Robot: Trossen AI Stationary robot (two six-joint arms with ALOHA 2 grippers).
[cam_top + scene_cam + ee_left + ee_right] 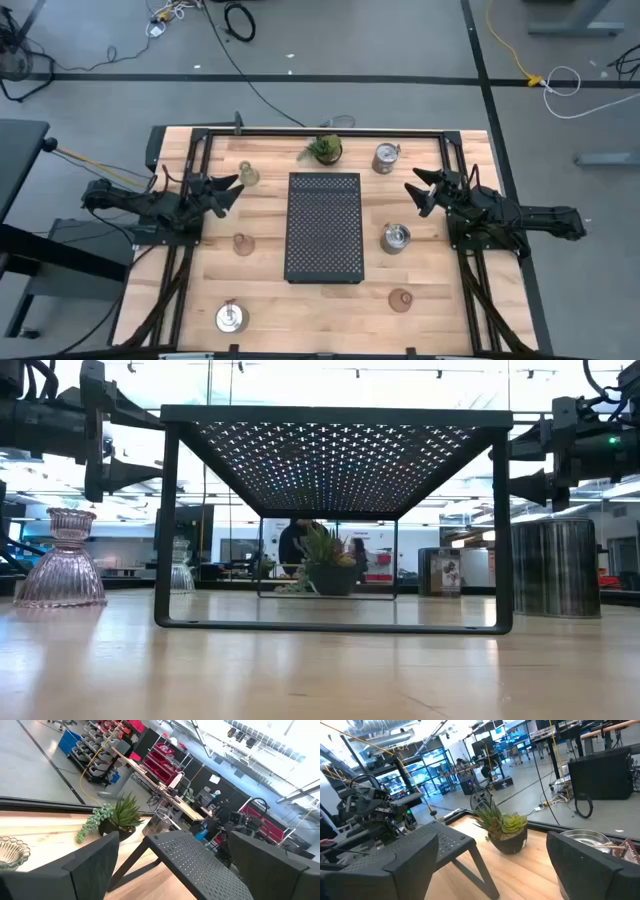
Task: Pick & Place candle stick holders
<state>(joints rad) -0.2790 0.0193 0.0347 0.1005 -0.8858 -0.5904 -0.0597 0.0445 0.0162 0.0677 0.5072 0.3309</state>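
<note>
A black perforated tray (pixel 323 228) is seen at the centre of the high view, standing on thin legs on the pale wooden plank surface (pixel 260 300); nothing is seen lying on its mesh top. A small green potted plant (pixel 324 150) in a dark pot is placed just above the tray's upper edge. Six candle stick holders are spread around the tray, all apart from it. Three are shiny silver metal: one silver holder (pixel 386 157) at upper right, a second silver holder (pixel 396 238) right of the tray at mid-height, and a third silver holder (pixel 231 317) with a round dish-like base at lower left. Three are translucent glass: a clear-greenish glass cup (pixel 247 174) at upper left, a pinkish glass cup (pixel 242 243) left of the tray, and another pinkish cup (pixel 400 299) at lower right. In the low view the pinkish cup is shown ribbed, with a flared base. The left claw (pixel 232 190) is held at left of centre, fingers apart, gripping nothing. The right claw (pixel 416 192) is held at right of centre, fingers likewise apart and empty.
</note>
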